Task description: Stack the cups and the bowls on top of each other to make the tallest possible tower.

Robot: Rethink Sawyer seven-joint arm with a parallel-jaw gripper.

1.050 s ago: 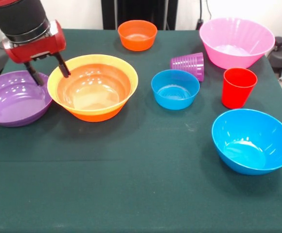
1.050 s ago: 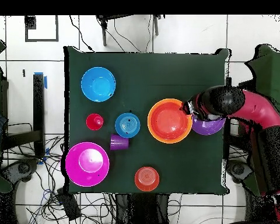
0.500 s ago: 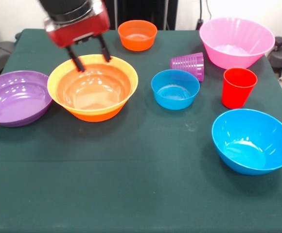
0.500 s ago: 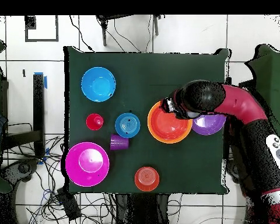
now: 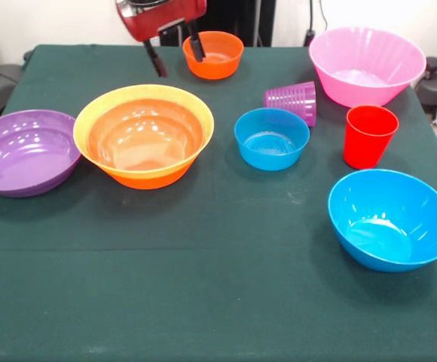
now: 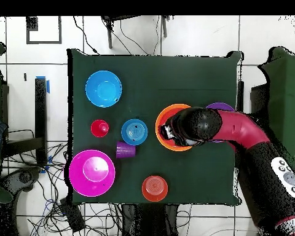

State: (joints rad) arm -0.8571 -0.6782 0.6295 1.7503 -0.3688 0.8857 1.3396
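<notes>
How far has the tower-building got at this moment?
Done: the large orange bowl stands empty inside the yellow bowl. In hand: nothing; the open claw hangs empty near the small orange bowl. Left: every other piece, including the purple bowl, the red cup and the purple cup lying on its side.

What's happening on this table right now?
The gripper hangs open and empty above the table, between the large orange bowl and the small orange bowl. The large orange bowl is stacked in the yellow bowl; every other bowl sits separately on the green cloth, the red cup stands upright, and the purple cup lies on its side.
</notes>
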